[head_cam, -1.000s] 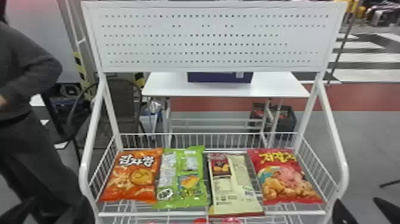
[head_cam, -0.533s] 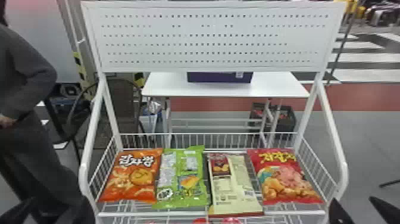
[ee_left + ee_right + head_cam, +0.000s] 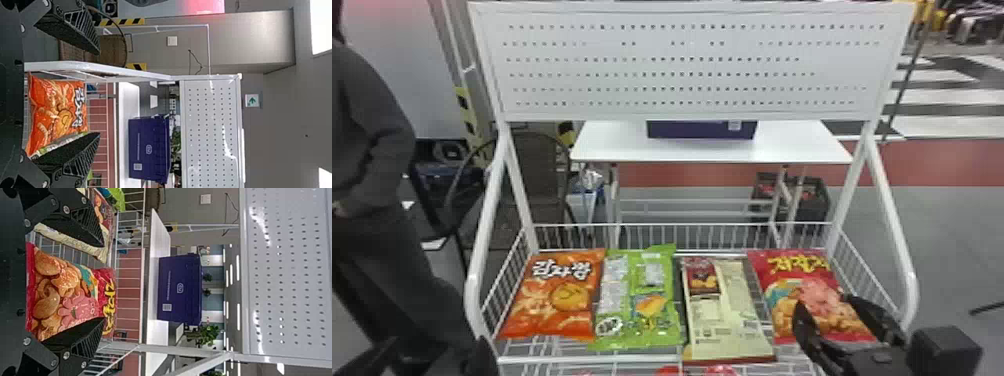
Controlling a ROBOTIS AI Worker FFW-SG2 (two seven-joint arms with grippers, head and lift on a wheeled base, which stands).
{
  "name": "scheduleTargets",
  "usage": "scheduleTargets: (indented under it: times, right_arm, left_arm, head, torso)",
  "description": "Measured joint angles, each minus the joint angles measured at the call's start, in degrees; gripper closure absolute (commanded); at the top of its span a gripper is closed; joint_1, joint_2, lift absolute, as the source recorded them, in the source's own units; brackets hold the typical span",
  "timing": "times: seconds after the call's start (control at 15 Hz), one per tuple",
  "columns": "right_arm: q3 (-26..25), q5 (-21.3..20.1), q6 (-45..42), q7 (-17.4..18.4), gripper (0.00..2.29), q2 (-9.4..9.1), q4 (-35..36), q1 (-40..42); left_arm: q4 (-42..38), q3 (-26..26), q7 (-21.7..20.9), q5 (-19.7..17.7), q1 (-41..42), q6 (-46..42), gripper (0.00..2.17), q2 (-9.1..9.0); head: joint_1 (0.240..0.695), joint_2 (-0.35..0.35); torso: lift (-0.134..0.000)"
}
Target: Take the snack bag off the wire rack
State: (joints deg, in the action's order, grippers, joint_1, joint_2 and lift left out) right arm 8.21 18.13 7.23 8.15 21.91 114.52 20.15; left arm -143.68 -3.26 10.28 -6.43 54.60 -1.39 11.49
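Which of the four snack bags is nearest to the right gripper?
The red snack bag, rightmost in the row; in the head view, only it lies partly behind the right gripper.

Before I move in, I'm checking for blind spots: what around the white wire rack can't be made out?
- Head view: red things below the white wire rack's front rail, cut off by the bottom edge.
- Head view: part of the red snack bag's lower end, behind the right fingers.
- Head view: the purple box's top, behind the white perforated panel.
- Left wrist view: much of the green snack bag, behind the left fingers.
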Motion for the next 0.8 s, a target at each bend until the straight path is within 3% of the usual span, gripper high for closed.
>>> scheduleTargets:
  times: [0.33,0.8]
  right_arm:
    - [3.88,-0.53,3.57,0.46,0.26,-2.39,-11.92,-11.41]
    - [4.43,-0.17,3.87,0.4,0.24,-3.48,-22.69,-17.69]
  left_arm:
    - [0.73,0.22,0.0,0.26,-0.12,0.12,0.16,-0.24]
    - [2.28,0.18,0.05,0.22,-0.84,0.12,0.16,0.5]
  head:
    - [0.499,0.0]
    - [0.499,0.0]
  torso:
    - [0.0]
    - [0.0]
